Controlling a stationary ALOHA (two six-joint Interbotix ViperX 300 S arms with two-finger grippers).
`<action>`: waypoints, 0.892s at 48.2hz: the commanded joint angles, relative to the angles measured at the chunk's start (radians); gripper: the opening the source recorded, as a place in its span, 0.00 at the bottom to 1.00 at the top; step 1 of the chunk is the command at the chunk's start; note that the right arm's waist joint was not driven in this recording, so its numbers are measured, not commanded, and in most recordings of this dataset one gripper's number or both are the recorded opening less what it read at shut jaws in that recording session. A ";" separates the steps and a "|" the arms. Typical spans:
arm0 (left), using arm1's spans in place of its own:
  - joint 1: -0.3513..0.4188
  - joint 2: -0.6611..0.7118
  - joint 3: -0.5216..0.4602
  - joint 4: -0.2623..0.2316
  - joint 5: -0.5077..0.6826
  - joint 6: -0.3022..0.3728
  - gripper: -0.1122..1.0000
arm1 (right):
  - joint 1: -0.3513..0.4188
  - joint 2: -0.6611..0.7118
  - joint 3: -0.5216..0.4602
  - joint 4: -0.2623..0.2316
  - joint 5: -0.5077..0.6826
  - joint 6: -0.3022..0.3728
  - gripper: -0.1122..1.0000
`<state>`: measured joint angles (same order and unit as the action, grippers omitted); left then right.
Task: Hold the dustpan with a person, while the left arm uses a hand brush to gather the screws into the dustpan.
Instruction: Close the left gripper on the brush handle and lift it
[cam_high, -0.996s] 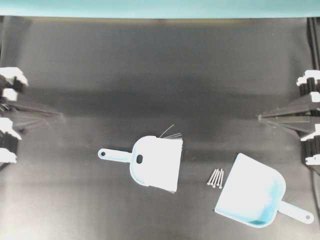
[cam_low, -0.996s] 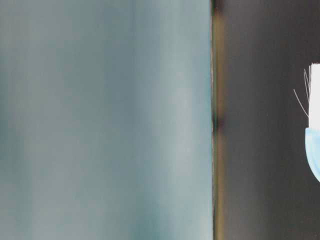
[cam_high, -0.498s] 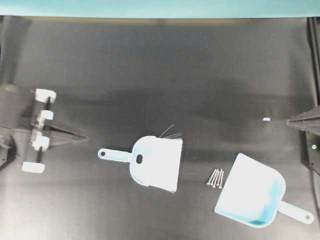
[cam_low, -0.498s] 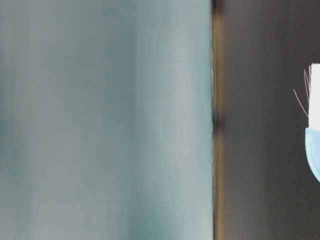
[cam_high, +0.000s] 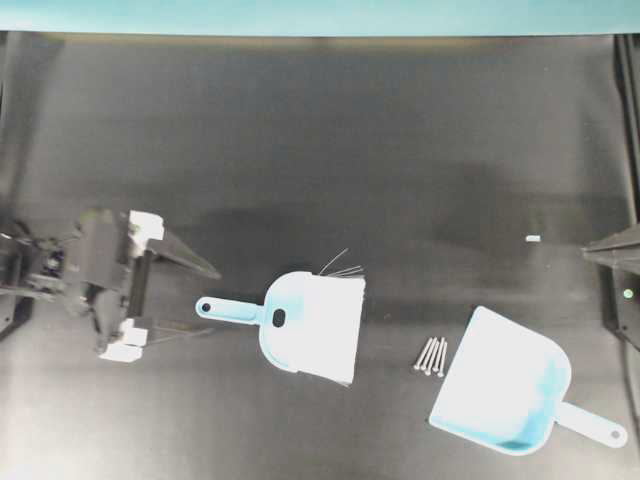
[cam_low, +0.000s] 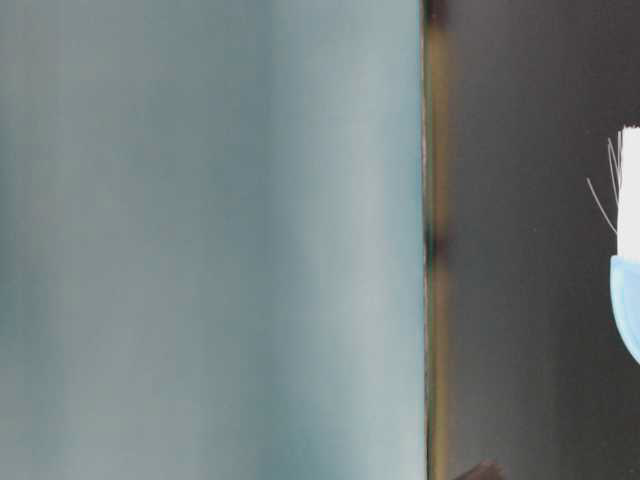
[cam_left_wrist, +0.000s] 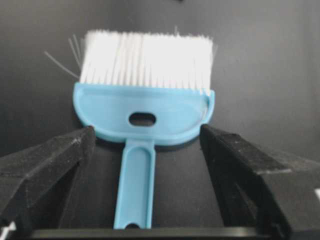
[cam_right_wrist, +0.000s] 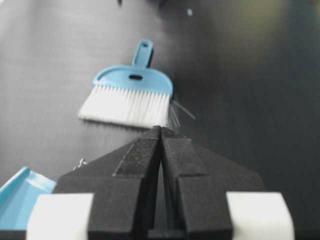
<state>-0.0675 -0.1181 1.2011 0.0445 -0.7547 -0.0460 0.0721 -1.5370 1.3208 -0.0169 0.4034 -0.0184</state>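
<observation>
At about 9 o'clock on the black table (cam_high: 330, 130), the left gripper (cam_high: 172, 298) has its jaws spread wide, one to each side of the line of the hand brush's handle and a little past its tip, which looks like a lineup for closing on the handle. A second ago this gripper sat pressed together at the far left edge; since then it has swung in toward the brush and opened. The hand brush (cam_high: 310, 322) lies flat near 6 o'clock of centre, handle toward the left arm, bristles toward the screws (cam_high: 432, 356). They lie in a tight bunch just off the wide mouth of the dustpan (cam_high: 505, 385) at 4 o'clock, all unmoved. The right gripper (cam_right_wrist: 161, 134), pressed together and empty, has drawn back to the right edge. No person's hand shows.
</observation>
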 joint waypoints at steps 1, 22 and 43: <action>0.000 0.114 -0.006 0.003 -0.123 -0.003 0.84 | 0.000 -0.011 -0.002 -0.003 -0.011 -0.009 0.09; 0.009 0.416 -0.137 0.003 -0.160 -0.003 0.85 | 0.000 -0.018 0.002 0.000 -0.008 -0.009 0.09; 0.012 0.423 -0.179 0.003 -0.003 -0.003 0.71 | 0.000 -0.018 0.031 -0.002 0.014 -0.014 0.09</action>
<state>-0.0537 0.2976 1.0170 0.0445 -0.7793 -0.0445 0.0721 -1.5601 1.3576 -0.0169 0.4172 -0.0230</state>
